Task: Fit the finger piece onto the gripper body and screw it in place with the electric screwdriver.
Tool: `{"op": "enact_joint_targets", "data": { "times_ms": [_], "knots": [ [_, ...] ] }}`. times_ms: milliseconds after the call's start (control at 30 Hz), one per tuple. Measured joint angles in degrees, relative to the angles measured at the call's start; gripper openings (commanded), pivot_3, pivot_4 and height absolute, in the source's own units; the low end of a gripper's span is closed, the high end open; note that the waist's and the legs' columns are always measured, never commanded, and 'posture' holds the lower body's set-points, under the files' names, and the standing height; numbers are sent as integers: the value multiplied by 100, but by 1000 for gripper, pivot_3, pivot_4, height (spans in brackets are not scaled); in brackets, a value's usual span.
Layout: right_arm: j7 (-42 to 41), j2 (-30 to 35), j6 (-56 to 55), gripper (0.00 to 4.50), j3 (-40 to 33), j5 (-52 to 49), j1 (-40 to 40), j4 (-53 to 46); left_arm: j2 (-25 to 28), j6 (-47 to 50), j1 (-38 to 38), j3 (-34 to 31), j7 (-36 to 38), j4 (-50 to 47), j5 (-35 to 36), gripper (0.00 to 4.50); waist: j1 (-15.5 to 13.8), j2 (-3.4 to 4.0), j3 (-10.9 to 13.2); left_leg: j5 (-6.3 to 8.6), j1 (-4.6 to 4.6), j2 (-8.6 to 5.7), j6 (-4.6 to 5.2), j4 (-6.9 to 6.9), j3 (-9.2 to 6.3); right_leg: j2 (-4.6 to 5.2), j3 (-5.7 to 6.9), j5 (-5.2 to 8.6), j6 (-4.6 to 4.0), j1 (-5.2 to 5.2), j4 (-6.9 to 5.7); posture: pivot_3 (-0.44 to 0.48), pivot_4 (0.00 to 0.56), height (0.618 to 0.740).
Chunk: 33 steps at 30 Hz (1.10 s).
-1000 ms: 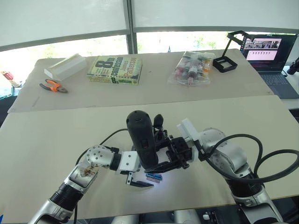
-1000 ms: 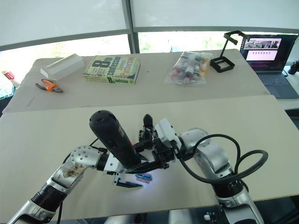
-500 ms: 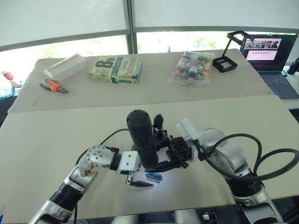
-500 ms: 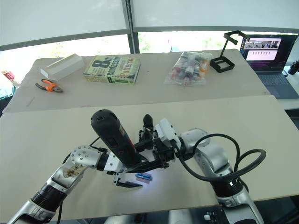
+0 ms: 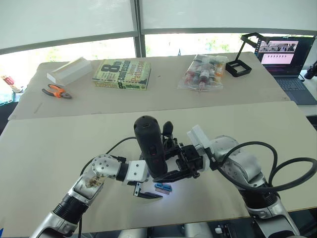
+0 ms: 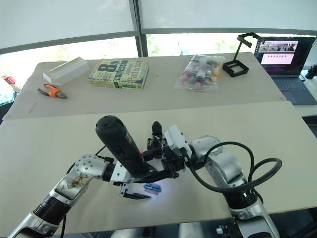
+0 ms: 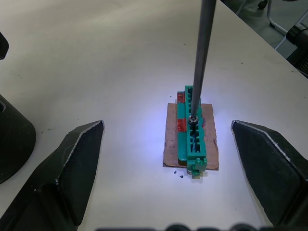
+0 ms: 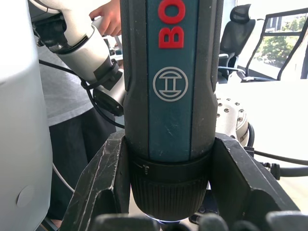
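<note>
The electric screwdriver point(image 5: 150, 148) stood upright near the table's point(image 5: 59, 144) front edge, clamped in the right gripper point(image 8: 166, 192), its bit on the small green block point(image 7: 192, 132). The left gripper point(image 7: 168, 159) hung wide open around that block, holding nothing. The gripper body point(image 5: 168, 134) apparently stood just behind; fitting and screwing looked undone.

Table point(image 5: 59, 144) with green block point(image 7: 192, 139), perhaps plastic

Long beige work table point(image 5: 59, 144) under wide bright windows point(image 5: 89, 52). White roller blinds point(image 5: 64, 17) hang above the table's far edge.
</note>
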State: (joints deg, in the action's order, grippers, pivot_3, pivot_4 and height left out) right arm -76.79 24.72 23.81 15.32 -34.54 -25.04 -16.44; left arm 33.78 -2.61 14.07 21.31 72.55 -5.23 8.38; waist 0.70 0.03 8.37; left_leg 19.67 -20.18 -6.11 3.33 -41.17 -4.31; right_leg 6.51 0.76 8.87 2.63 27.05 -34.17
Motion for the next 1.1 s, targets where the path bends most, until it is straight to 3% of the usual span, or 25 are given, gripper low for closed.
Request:
{"op": "enact_joint_targets", "data": {
  "times_ms": [1100],
  "knots": [
    [-6,60,-11,1893,3,2,43,-1,-10,-14,104,0,-3,102,-2,4500,-1,0,0,0,0,0,0,-2,0,0,0,0,0,0,-1,0,150,740]
  ]
}}
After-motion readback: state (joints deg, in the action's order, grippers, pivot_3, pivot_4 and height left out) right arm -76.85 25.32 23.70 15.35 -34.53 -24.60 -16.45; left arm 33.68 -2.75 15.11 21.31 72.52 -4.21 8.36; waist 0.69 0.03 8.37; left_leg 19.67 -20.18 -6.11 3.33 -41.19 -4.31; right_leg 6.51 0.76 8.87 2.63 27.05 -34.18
